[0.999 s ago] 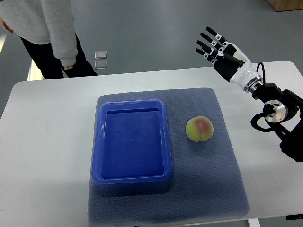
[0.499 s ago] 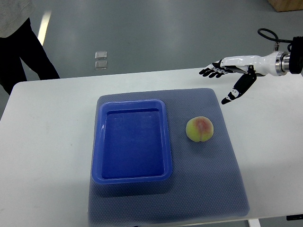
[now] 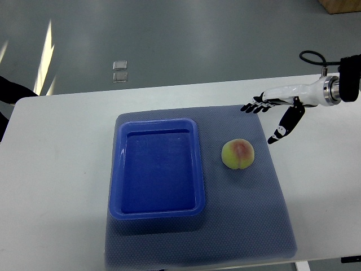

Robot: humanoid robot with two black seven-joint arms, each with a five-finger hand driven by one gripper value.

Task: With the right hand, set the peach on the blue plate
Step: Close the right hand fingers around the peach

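A yellow-green peach (image 3: 237, 154) with a red blush lies on the grey mat (image 3: 248, 220), just right of the blue plate (image 3: 157, 210), a deep rectangular tray with nothing in it. My right hand (image 3: 266, 116) comes in from the right edge and hovers above the mat's back right corner, up and to the right of the peach and apart from it. Its fingers (image 3: 252, 105) are spread and the thumb points down. It holds nothing. My left hand does not show.
The white table (image 3: 56, 169) carries the mat. A person's dark trouser leg shows at the left edge by the table's back left corner. Two small clear squares (image 3: 119, 71) lie on the floor behind the table.
My right hand has turned flat and moved down toward the peach. The person at the back left has stepped almost out of view.
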